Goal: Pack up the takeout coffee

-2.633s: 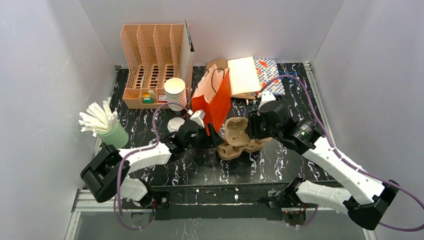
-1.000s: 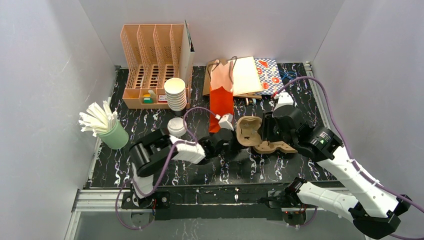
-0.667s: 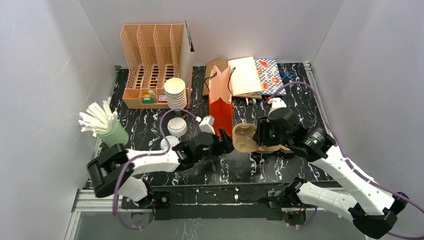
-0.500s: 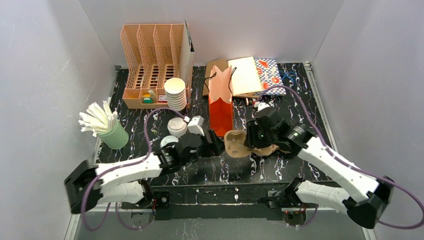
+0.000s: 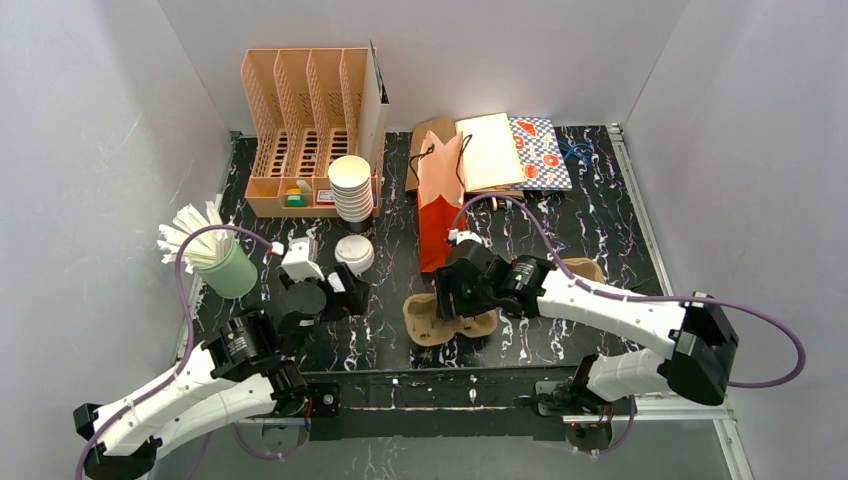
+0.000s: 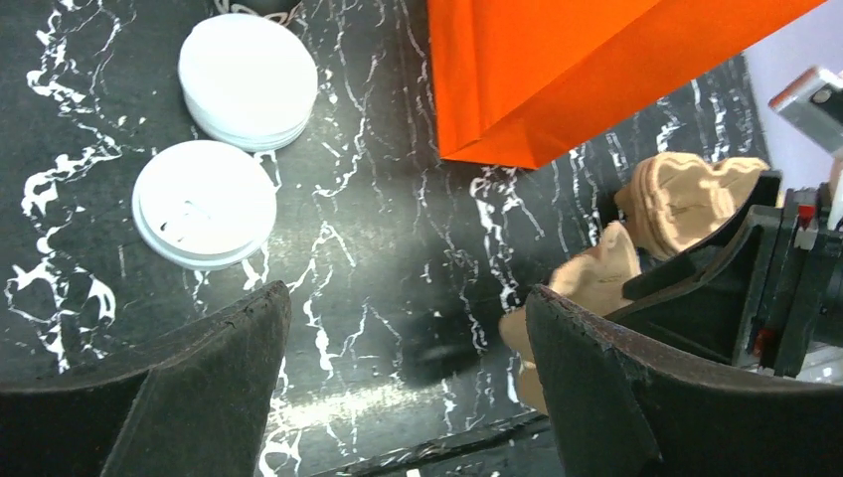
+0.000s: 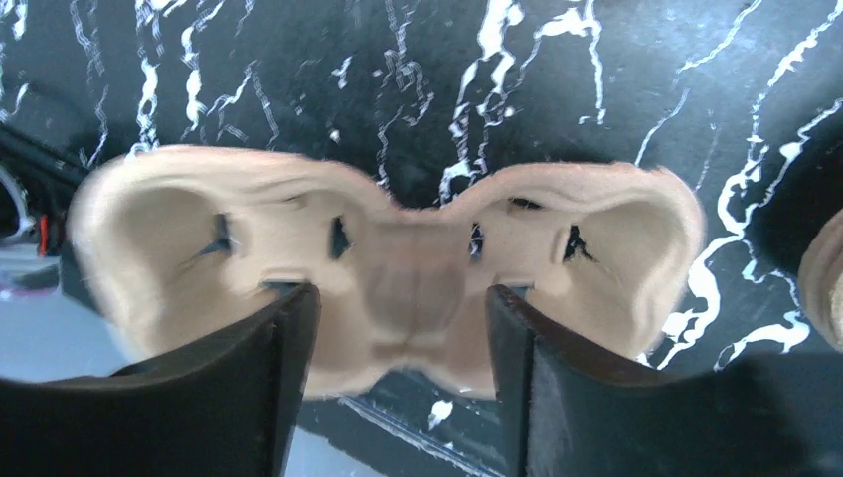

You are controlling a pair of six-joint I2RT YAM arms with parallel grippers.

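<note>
Beside the orange bag (image 5: 440, 230), right tool (image 7: 400, 298) is straddling the pulp carrier (image 7: 616, 229), grip unclear; left tool (image 6: 405, 298) is gaping, empty.

- Overhead: even diffuse light; soft shadows on black white-veined marble tabletop (image 5: 600, 215).
- Left wrist: orange paper bag (image 6: 596, 70) vivid, sharp.
- Right wrist: tan moulded-pulp cup carrier (image 7: 398, 268) blurred, edges smeared.

place: robot lab booth | evidence: plain grey walls (image 5: 90, 120), marbled table (image 5: 600, 215)
</note>
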